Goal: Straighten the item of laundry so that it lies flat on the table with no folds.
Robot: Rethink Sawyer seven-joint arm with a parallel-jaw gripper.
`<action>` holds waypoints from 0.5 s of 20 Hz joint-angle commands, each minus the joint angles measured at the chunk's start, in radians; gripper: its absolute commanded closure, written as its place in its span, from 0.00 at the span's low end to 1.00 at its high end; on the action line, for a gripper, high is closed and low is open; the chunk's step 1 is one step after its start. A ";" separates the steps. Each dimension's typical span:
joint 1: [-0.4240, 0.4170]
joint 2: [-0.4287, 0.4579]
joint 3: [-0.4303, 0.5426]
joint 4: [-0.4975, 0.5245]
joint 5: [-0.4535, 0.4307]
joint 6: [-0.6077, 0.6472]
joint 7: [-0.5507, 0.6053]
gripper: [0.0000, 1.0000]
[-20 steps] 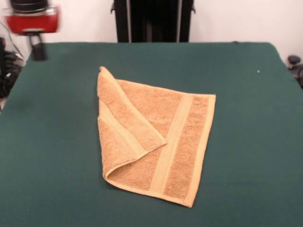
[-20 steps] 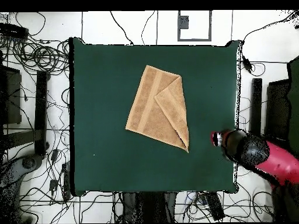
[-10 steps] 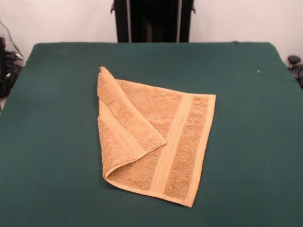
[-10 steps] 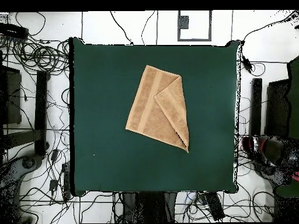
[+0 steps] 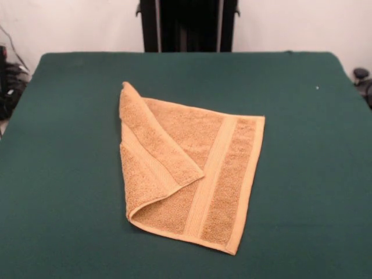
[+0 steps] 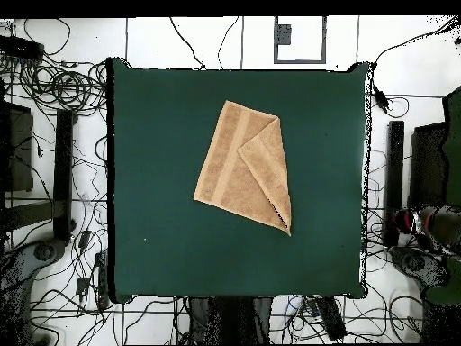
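Overhead view shows the arm off the counter's [image 6: 162, 252] side; gripper [image 6: 407, 221] state I cannot tell. Towel [image 5: 192, 174] lies approx. mid-counter, one corner flap folded over diagonally. Task not done: flap must be opened, then flattened.

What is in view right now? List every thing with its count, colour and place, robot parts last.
golden-tan terry-cloth towel: one, golden-tan with paler bands, near the table's middle, its left part in the front view folded diagonally over the rest.
dark green cloth-covered table: one, dark green, under the towel, filling most of the front view and the middle of the overhead view.
white speck: one, white, on the table, far right in the front view.
black cables: many, black, on the pale floor around the table.
black robot pedestal: one, black, behind the table's far edge.
red and black robot arm: one, beyond the table's right edge in the overhead view.
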 commanded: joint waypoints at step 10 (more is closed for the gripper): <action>0.076 0.058 0.142 -0.028 -0.031 0.151 -0.235 1.00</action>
